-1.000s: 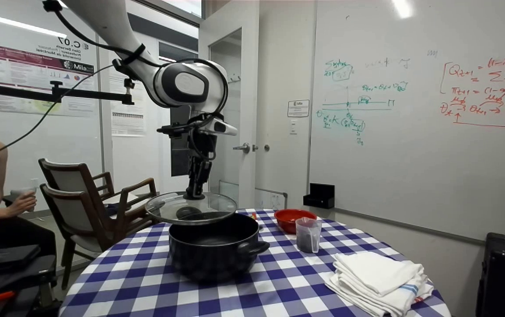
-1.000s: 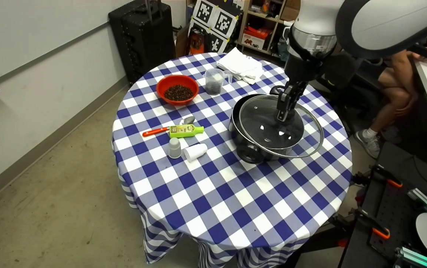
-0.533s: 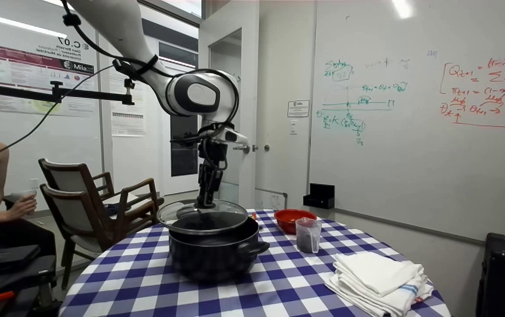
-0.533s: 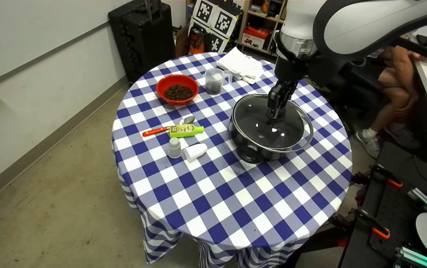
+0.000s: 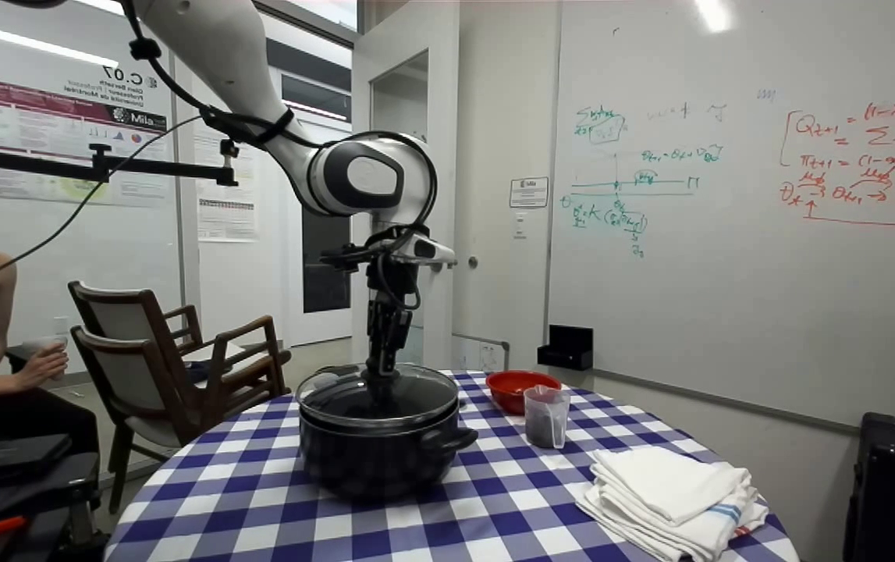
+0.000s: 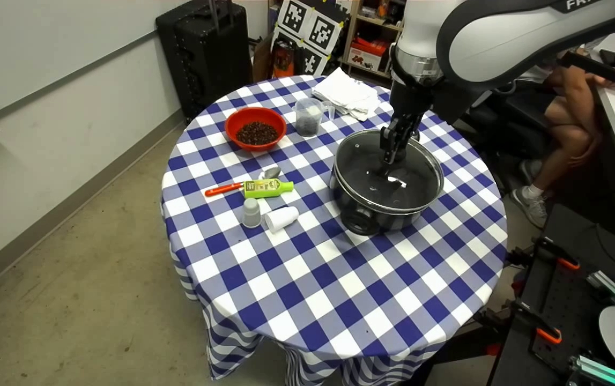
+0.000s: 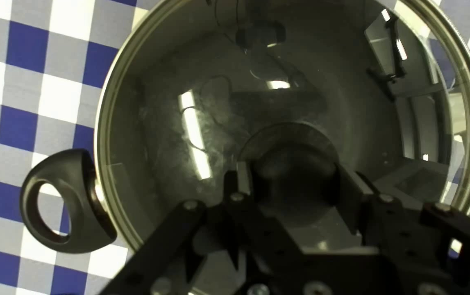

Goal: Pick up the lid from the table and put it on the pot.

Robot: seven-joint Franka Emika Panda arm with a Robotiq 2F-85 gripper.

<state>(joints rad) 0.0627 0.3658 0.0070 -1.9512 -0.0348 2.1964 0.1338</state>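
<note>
The clear glass lid (image 5: 420, 396) lies level over the mouth of the black pot (image 5: 377, 464). Its rim lines up closely with the pot's rim, but I cannot tell whether it rests fully on it. The lid (image 6: 374, 185) and pot (image 6: 395, 220) also show in an exterior view. My gripper (image 5: 381, 368) points down at the lid's centre. In the wrist view the gripper (image 7: 295, 176) has a finger on each side of the lid's dark knob and is shut on it. The lid (image 7: 267, 106) fills most of that view. The pot stands on the checked table (image 6: 286, 268).
A red bowl (image 6: 256, 128) of dark beans, a clear measuring cup (image 6: 308, 118) and folded white towels (image 6: 346, 95) stand on the table. A green bottle (image 6: 264, 188), an orange-red handle (image 6: 224, 190), a grey-topped shaker (image 6: 251, 213) and a white cup (image 6: 281, 219) lie left of the pot.
My gripper has moved down with the lid, rightward in an exterior view. The lid was tilted and offset above the pot; now it is level and centred over it. The pot has not moved.
</note>
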